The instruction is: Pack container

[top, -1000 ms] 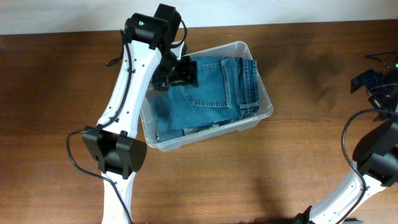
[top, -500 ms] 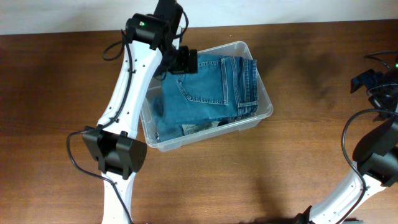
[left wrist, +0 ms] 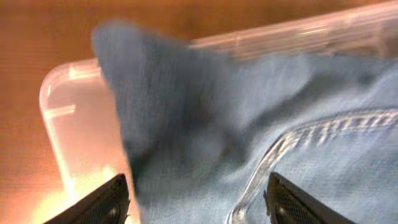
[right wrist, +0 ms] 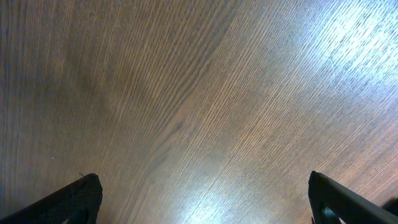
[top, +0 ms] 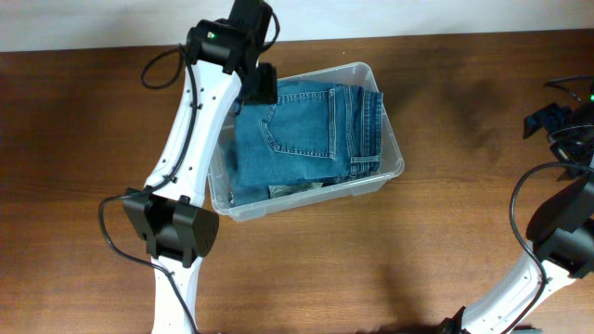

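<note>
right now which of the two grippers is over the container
The left gripper: it hangs above the folded jeans at the container's far-left corner, while the right gripper is far off over bare table.

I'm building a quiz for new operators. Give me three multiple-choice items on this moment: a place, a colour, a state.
1. Where do the jeans lie? A inside the container; B draped over the left arm; C draped over the right arm.
2. What colour are the jeans? A black; B red; C blue.
3. How does the right pincer stand? A open over bare table; B shut on the jeans; C shut on the container's rim.
Answers: 1 A, the folded jeans fill the container; 2 C, blue cloth shows overhead; 3 A, its jaws stand wide apart, only table below.
</note>
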You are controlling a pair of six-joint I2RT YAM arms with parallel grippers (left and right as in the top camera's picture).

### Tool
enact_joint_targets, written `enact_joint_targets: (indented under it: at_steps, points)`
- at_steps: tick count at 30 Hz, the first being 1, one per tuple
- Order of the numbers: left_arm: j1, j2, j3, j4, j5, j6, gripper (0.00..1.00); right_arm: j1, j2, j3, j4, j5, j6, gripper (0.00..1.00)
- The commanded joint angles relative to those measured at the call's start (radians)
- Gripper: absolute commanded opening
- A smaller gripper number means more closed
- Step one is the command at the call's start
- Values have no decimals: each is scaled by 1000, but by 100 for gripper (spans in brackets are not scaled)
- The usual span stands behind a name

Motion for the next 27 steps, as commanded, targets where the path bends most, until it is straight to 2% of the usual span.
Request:
enact_joint_targets:
  at_steps: [1,3,4,6,7,12,16,22,27]
  points:
    - [-2,-42,-1,-64,-21,-25,70,-1,-19,-3,0,16,9,98]
    - [-2,-42,-1,-61,-21,-25,55,-1,-19,-3,0,16,9,98]
    - [-2,-42,-1,-44,-21,-25,43,-1,-19,-3,0,16,9,98]
    - [-2,-42,-1,7,-21,-24,11,-1,-19,-3,0,16,9,98]
    - [-2,-43,0,43,-20,-19,1,-1,-19,-3,0,16,9,98]
    - [-2,-49,3,190,-17,82,1,-1,-19,-3,0,16,9,99]
    - [-2,-45,0,211,-18,97,1,-1,-19,-3,0,16,9,98]
    - [-3,-45,-1,164,-17,103,1,-1,-19,-3,0,16,9,99]
    - [-2,-36,-2,-1,-17,40,1,-1,-19,-3,0,16,9,98]
